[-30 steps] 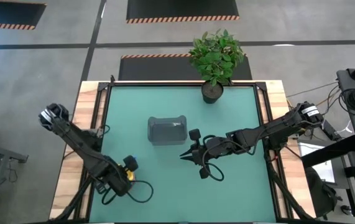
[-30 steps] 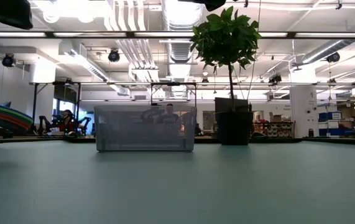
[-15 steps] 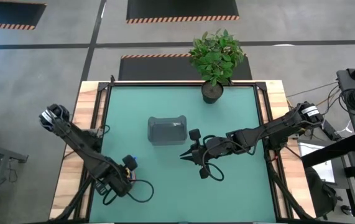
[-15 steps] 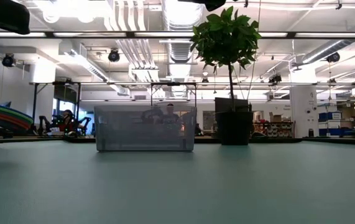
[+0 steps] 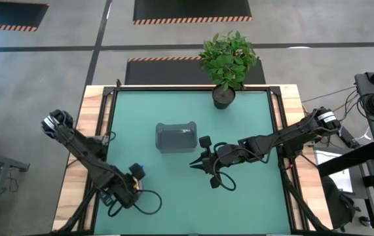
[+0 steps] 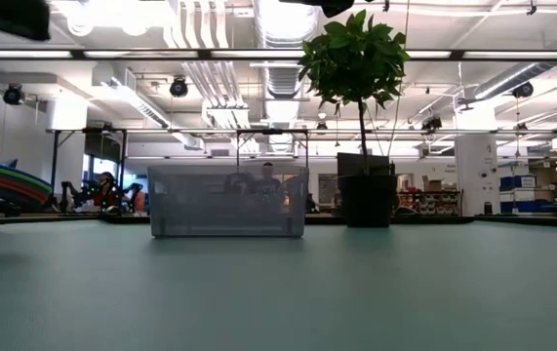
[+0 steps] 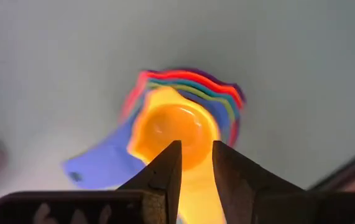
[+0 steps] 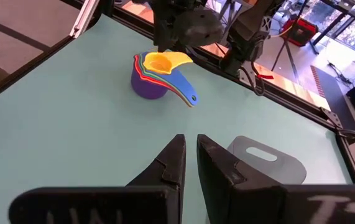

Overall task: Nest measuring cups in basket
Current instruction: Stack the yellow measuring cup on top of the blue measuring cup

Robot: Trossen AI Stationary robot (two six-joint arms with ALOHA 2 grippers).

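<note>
- Hovering at the lower left of the high view, the left gripper (image 5: 133, 180) sits directly above the stack of measuring cups (image 8: 158, 76), its fingers (image 7: 165, 171) slightly parted astride the yellow cup's (image 7: 174, 134) handle; whether they actually pinch it I cannot tell.
- Waiting at centre frame, the right gripper (image 5: 196, 164) is nearly clenched, holding nothing, just beside the basket (image 5: 176, 137).

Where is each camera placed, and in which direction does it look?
High view: overhead, looking down on the table and both arms.
Low view: at tabletop height, facing the basket and plant pot; an arm shows at the top.
Left wrist: above the nested measuring cups, left pincer in front.
Right wrist: faces the cups and left arm, right pincer below.
Both wrist views share the cups.
</note>
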